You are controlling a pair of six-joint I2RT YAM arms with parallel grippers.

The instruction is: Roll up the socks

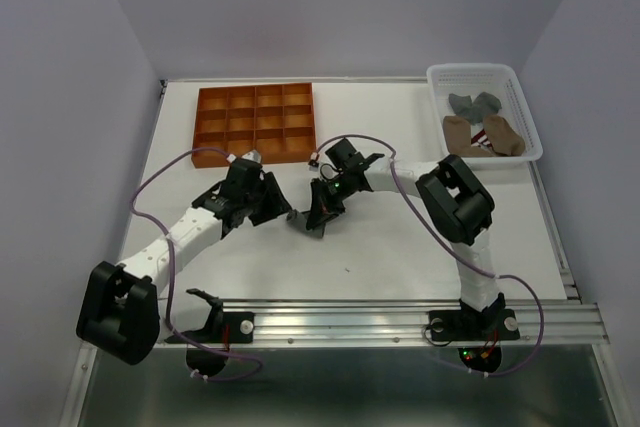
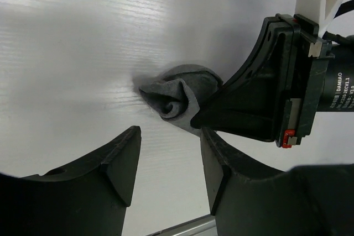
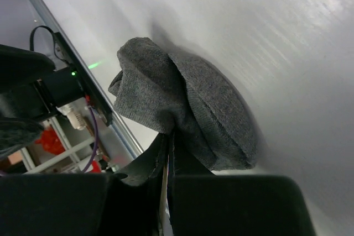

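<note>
Grey sock [image 2: 182, 98], partly bundled, is lying on the white table [image 1: 400, 247] and is being pinched at one edge by the right gripper [image 3: 166, 164]. The right fingers [image 3: 191, 172] are pressing flat together with a fold of the grey fabric caught between their tips. The rest of the sock is bulging out beyond those tips in overlapping rounded folds and is touching the table.

In the left wrist view, the right gripper is reaching in from the side, its tips meeting the sock's edge. The left gripper [image 2: 168, 161] is standing released. Its two fingers [image 2: 119, 164] are spread apart with only bare table showing between them. The sock is sitting just beyond their tips, toward the finger nearer the right gripper, and is touching neither finger.

In the top view, both grippers are pointing toward each other near the middle of the table, with the sock lying between their tips. Well beyond the right fingers, a white basket [image 1: 470, 69] is holding grey socks [image 1: 475, 103] and tan socks [image 1: 460, 132]. An orange compartment tray [image 1: 205, 97] is lying beyond the left gripper, apart from its fingers.
</note>
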